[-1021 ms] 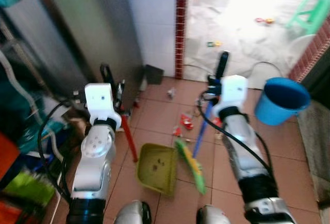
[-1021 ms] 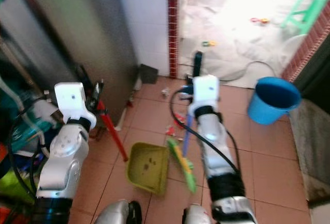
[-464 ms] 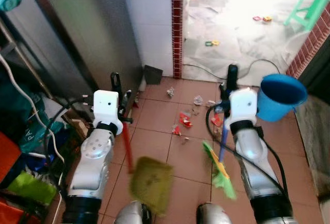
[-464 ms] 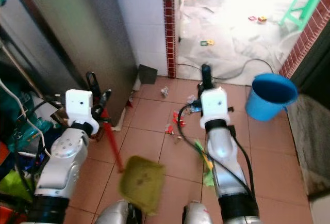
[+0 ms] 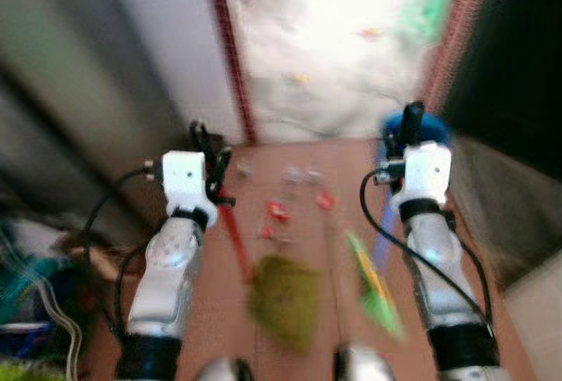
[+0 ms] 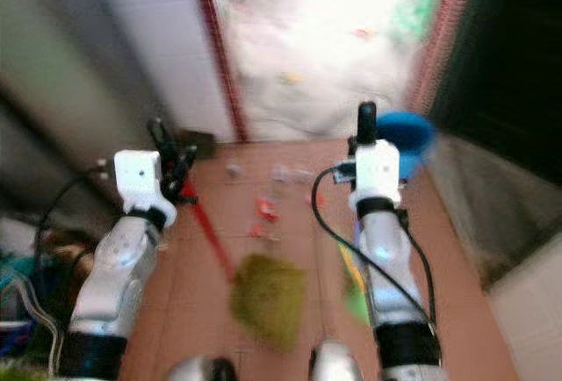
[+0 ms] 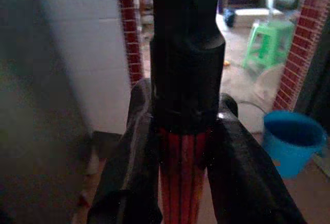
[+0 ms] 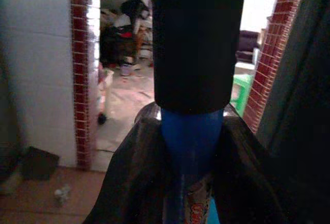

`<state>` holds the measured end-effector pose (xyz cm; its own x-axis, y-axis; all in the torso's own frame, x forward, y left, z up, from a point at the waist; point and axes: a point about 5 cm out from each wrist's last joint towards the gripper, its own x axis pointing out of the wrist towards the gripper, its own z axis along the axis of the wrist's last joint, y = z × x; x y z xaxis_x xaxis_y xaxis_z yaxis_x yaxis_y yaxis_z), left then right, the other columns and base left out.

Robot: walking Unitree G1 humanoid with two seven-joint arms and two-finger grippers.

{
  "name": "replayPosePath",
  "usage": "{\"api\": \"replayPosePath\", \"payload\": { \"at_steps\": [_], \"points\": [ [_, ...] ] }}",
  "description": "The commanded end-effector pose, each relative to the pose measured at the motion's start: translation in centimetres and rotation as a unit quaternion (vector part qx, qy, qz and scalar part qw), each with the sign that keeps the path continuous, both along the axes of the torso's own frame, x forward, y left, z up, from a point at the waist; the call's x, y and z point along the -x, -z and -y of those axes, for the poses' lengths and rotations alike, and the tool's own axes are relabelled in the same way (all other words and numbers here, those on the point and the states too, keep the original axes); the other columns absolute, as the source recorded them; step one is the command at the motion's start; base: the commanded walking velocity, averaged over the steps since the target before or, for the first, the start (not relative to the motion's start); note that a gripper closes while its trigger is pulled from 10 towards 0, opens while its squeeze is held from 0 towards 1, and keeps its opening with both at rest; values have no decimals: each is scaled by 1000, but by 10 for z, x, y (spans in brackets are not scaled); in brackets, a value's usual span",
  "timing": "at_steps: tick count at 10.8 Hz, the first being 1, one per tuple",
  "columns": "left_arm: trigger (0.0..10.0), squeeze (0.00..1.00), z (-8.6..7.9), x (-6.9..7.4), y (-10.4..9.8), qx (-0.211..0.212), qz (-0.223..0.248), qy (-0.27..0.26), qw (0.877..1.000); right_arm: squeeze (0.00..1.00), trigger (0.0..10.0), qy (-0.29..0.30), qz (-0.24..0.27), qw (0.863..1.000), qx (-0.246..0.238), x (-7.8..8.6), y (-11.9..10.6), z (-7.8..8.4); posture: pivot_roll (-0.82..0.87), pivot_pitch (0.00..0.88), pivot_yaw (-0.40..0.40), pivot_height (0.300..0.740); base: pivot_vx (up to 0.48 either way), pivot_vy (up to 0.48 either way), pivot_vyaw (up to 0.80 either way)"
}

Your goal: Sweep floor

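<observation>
Both tools are in hand, but by the look of the floor the sweeping has barely started. The left gripper has its two black fingers closed on the red handle of the dustpan, whose olive-green pan hangs low and near, just in front of the robot between its arms. The right gripper is likewise clamped on the blue broom handle, just under its black end grip, and the broom's green bristle head trails down to the right of the pan, near the floor. The head views are smeared with motion blur, so I cannot tell whether the pan or the bristles actually touch the tiles. The litter, a loose scatter of red and pale scraps, lies on the terracotta tile floor farther out than both tools, short of the bright doorway; none of it appears to be in the pan, though the blur makes that uncertain. A blue bucket stands far right by the brick door post. What seems left is nearly everything: setting the pan down, drawing the scraps into it with the broom, then emptying it.
</observation>
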<state>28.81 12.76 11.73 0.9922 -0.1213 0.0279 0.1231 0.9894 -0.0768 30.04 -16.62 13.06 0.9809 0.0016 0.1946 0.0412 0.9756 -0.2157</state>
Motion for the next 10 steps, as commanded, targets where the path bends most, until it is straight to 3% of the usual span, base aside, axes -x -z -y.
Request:
{"api": "replayPosePath", "payload": {
  "at_steps": [1,4,5,8,10],
  "points": [
    [10000,0,-14,-2,-12,-20,30,-27,999,0,10000,-11,17,1000,-13,-1,-8,-8,-127,77,118,740,266,398,0],
    [10000,0,-13,6,-3,-11,16,-50,999,0,10000,-22,14,1000,-4,-2,-8,-5,-119,69,48,740,0,0,0],
    [10000,0,-18,16,3,-4,9,-83,996,0,10000,-64,2,998,3,-9,-9,-19,-88,46,-22,740,0,0,0],
    [10000,0,-21,13,1,-2,12,-95,995,0,10000,-85,6,996,-7,-24,-15,-34,-38,18,-30,740,0,0,0],
    [10000,0,-29,20,7,-1,-5,-99,995,0,10000,-104,13,995,-6,-19,-11,-48,-36,33,-11,740,0,0,0]
  ]
}}
